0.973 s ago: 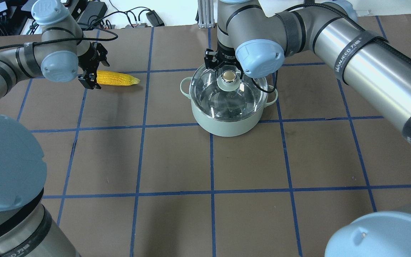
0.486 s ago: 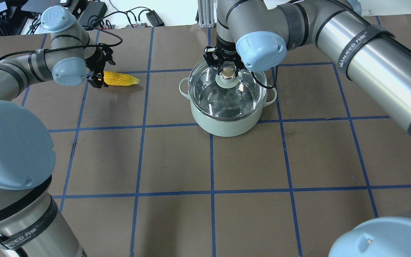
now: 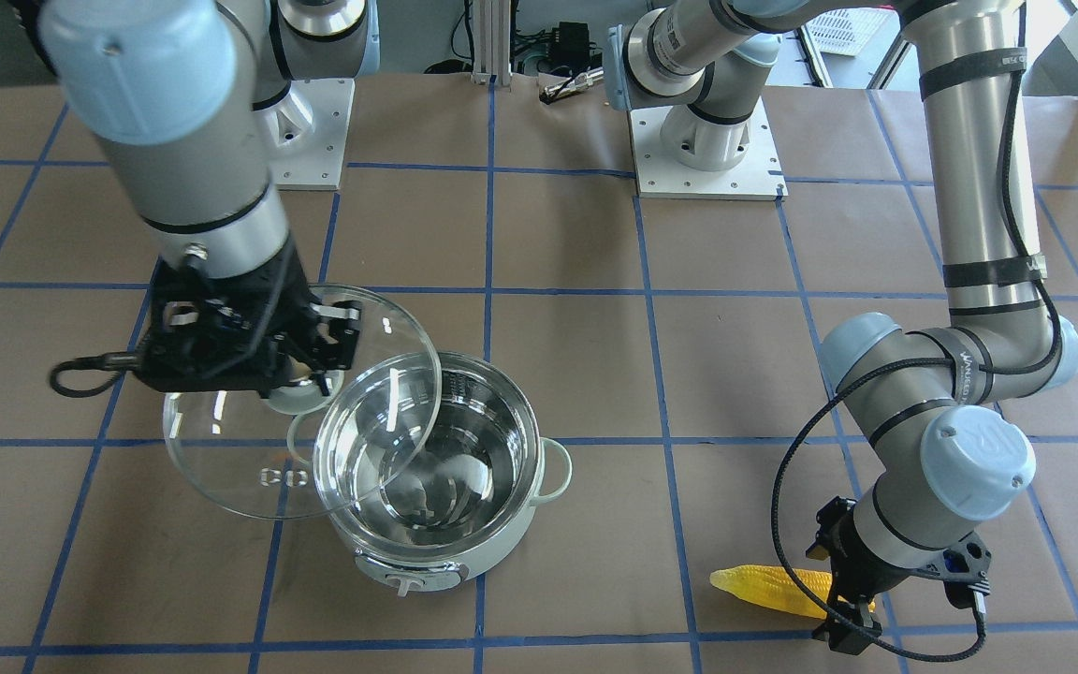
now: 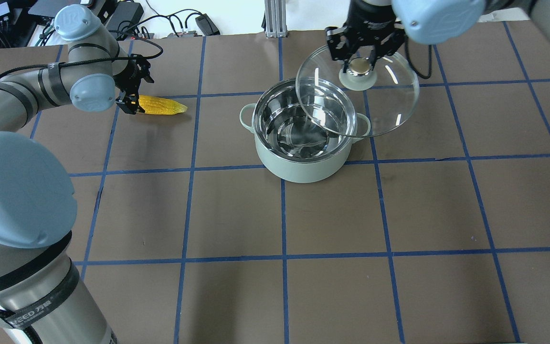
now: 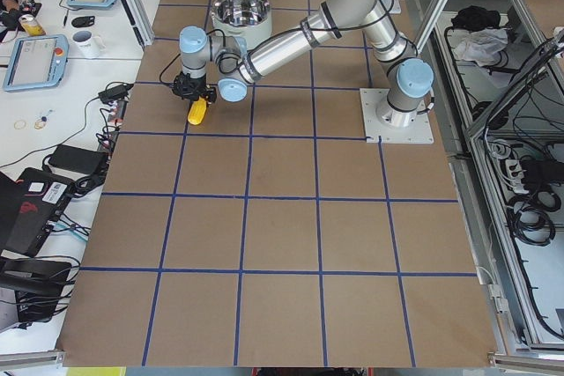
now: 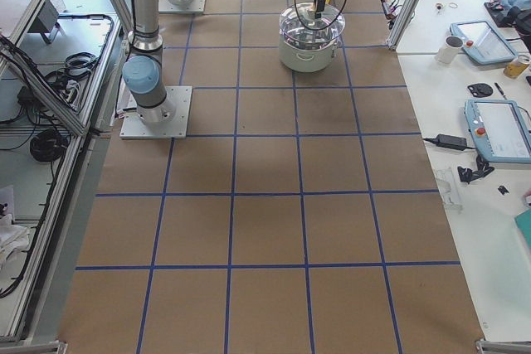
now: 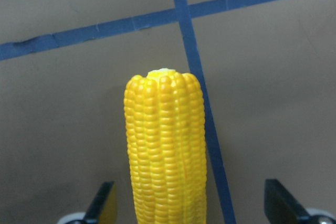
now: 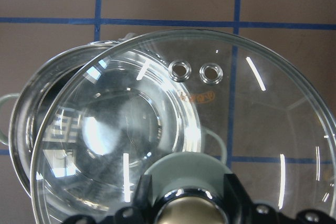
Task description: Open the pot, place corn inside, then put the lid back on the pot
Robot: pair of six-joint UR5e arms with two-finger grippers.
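The mint-green pot (image 4: pixel 303 169) stands open near the table's middle, its steel inside empty; it also shows in the front view (image 3: pixel 492 552). My right gripper (image 4: pixel 360 59) is shut on the knob of the glass lid (image 4: pixel 389 110) and holds it lifted and tilted, shifted to the right of the pot and overlapping its rim. The right wrist view shows the lid (image 8: pixel 252 103) above the pot (image 8: pixel 21 129). The yellow corn (image 4: pixel 163 106) lies on the table at the far left. My left gripper (image 4: pixel 132 101) is open and straddles its blunt end; the fingertips (image 7: pixel 105 203) flank the corn (image 7: pixel 165 150).
Cables and power bricks (image 4: pixel 127 14) lie beyond the table's far edge, with an aluminium post (image 4: pixel 272 19) behind the pot. Both arm bases (image 3: pixel 707 150) stand on the robot's side. Blue tape lines grid the brown table.
My right gripper closed on the lid's knob, then lifted the lid off the pot and carried it right and farther back. My left gripper shifted slightly over the corn's blunt end.
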